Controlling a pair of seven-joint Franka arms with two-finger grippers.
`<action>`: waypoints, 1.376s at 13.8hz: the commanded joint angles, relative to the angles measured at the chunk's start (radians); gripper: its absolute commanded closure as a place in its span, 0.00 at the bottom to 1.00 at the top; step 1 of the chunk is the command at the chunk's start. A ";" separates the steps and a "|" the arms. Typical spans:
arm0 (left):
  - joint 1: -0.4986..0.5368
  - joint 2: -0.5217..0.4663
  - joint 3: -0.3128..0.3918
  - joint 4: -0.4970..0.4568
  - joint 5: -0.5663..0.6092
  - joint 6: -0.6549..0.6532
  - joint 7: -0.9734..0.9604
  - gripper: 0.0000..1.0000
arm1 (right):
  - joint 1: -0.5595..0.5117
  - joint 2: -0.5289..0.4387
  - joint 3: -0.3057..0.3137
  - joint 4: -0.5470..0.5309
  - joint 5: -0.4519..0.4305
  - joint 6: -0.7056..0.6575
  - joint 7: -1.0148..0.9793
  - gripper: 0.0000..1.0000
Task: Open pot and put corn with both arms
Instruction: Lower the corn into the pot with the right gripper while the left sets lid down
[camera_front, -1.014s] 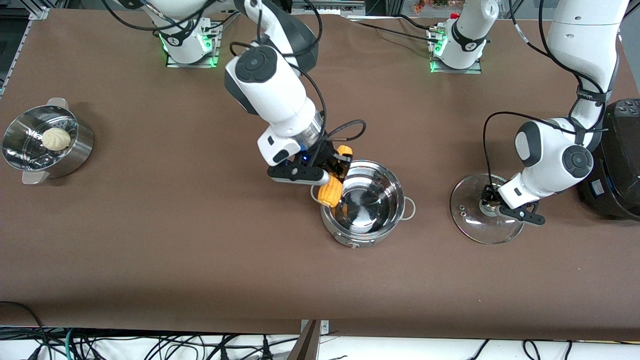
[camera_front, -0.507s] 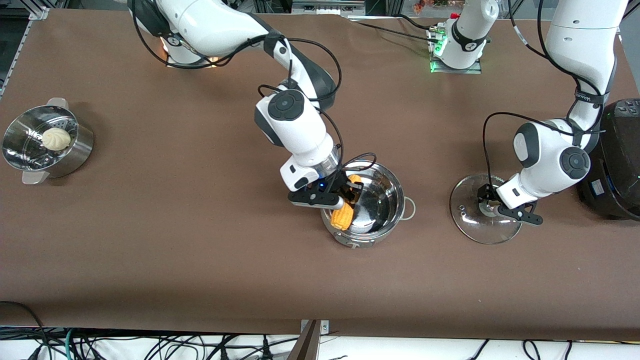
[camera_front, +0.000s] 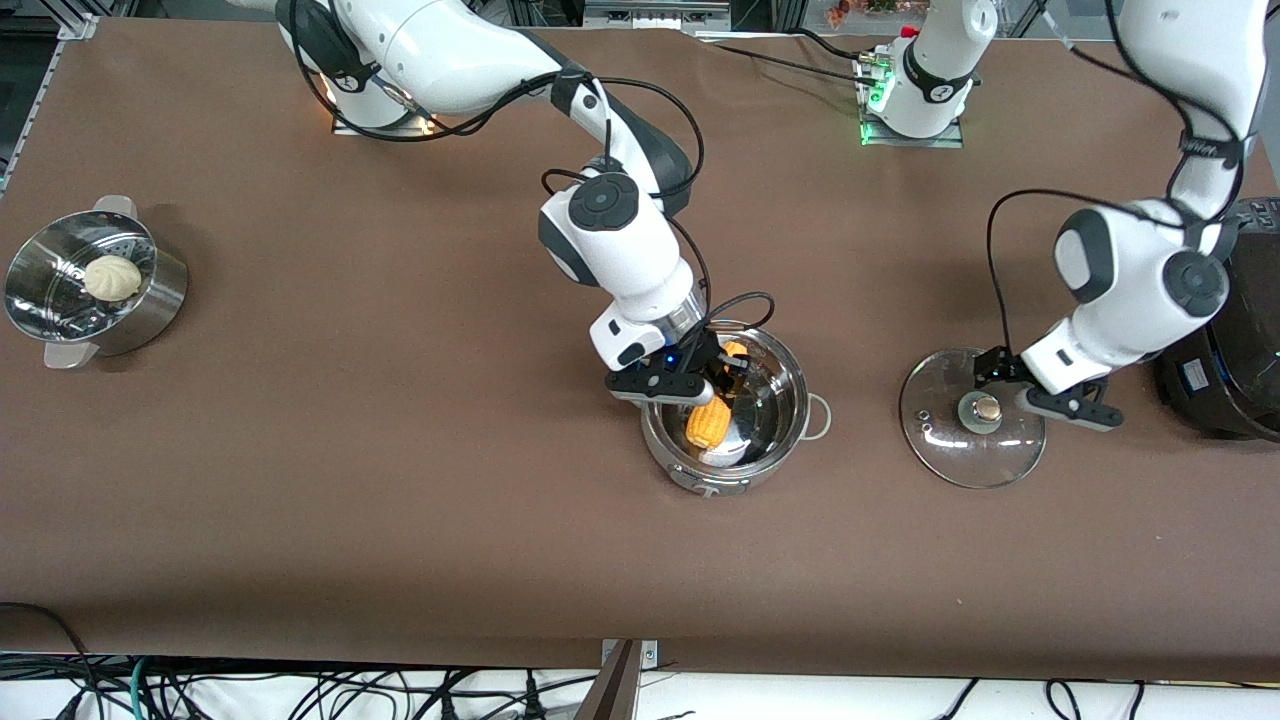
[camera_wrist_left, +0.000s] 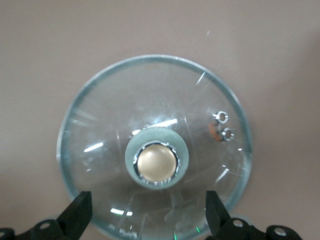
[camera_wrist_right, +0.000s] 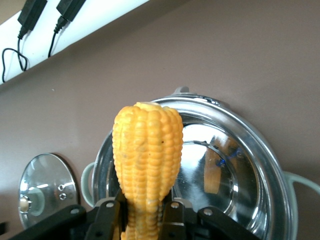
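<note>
The steel pot stands open at the table's middle. My right gripper is over its opening, shut on the yellow corn, whose free end points down into the pot. In the right wrist view the corn sticks out between the shut fingers of my right gripper, above the pot. The glass lid lies flat on the table toward the left arm's end, knob bare. My left gripper hangs open just above the lid, apart from the knob; it also shows in the left wrist view.
A steel steamer pot with a white bun stands at the right arm's end. A big black rice cooker stands at the left arm's end, close beside the left arm's wrist. The lid also shows in the right wrist view.
My right gripper has carried the corn from beside the pot's rim to over its opening and lower. My left gripper has let go of the lid's knob and drawn back from it.
</note>
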 joint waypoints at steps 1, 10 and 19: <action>0.005 -0.127 -0.004 -0.055 -0.023 -0.014 0.015 0.00 | 0.048 0.055 -0.065 0.053 -0.006 -0.005 0.015 0.99; 0.007 -0.427 0.005 -0.037 0.069 -0.261 0.012 0.00 | 0.060 0.064 -0.074 0.050 -0.012 -0.090 -0.218 0.97; -0.004 -0.396 -0.012 0.383 0.176 -0.768 -0.101 0.00 | 0.071 0.070 -0.074 0.045 -0.017 -0.054 -0.212 0.00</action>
